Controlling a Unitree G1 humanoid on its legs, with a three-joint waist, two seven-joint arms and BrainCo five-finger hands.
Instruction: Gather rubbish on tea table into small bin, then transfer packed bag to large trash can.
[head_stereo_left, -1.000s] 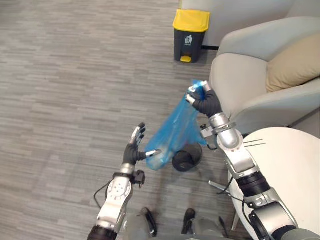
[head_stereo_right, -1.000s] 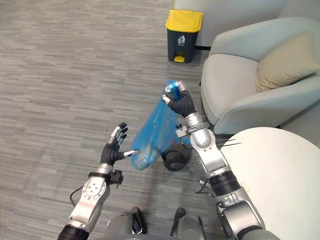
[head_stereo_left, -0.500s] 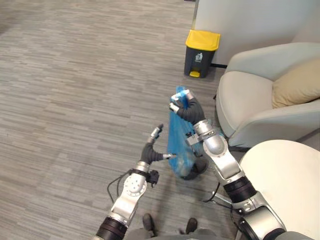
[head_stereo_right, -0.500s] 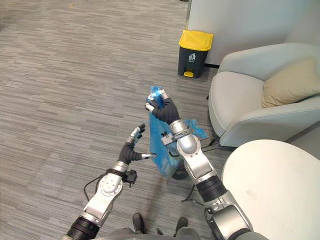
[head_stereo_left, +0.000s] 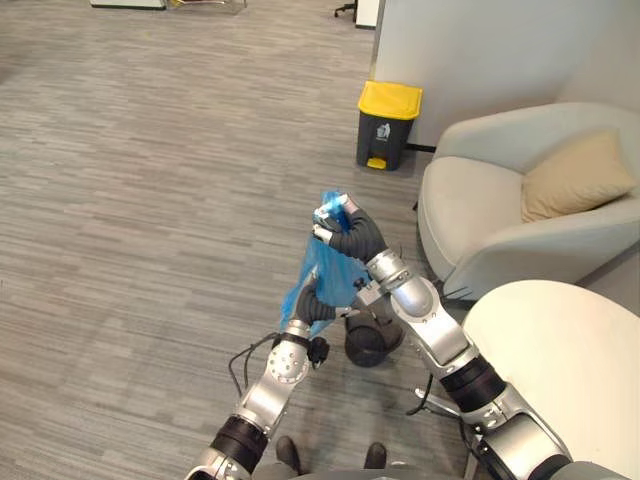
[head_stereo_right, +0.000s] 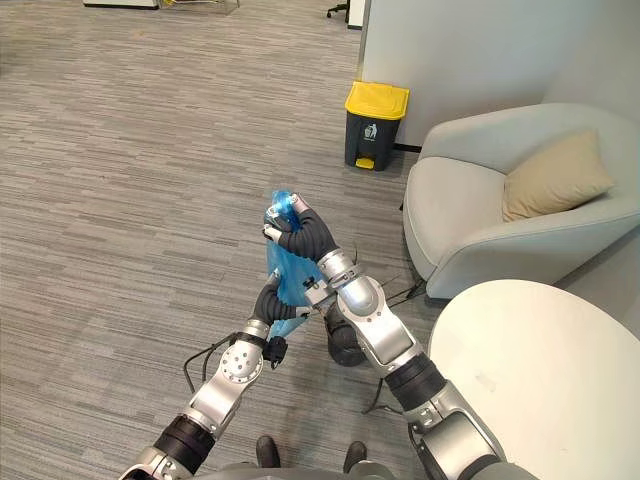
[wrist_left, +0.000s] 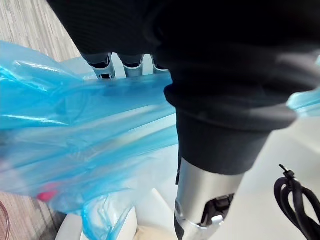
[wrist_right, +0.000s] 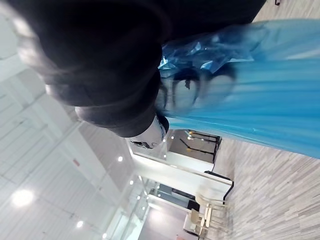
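- Two hands meet on a blue bag (head_stereo_left: 318, 272) in the left eye view. The right hand (head_stereo_left: 348, 232) is fisted round its gathered neck and holds it up over the floor (head_stereo_left: 150, 200), with the rest hanging below.
- Against the bag's lower part lies the left hand (head_stereo_left: 313, 306). Its fingers are hidden behind the plastic, so I cannot tell whether they grip.
- Just beside the hanging bag, the black small bin (head_stereo_left: 372, 342) stands on the floor, near the round white table (head_stereo_left: 560, 360).
- Right eye view: a trash can (head_stereo_right: 375, 125) with a yellow lid stands well apart from the bag, near an armchair (head_stereo_right: 480, 215) that holds a cushion (head_stereo_right: 555, 175).
- Left wrist view: the left fingers (wrist_left: 102, 62) run into the blue film and vanish behind it. A small red patch shows through the plastic.
- Right wrist view: the right hand's curled grip shows dimly through the film, clamped on the bunched bag top.
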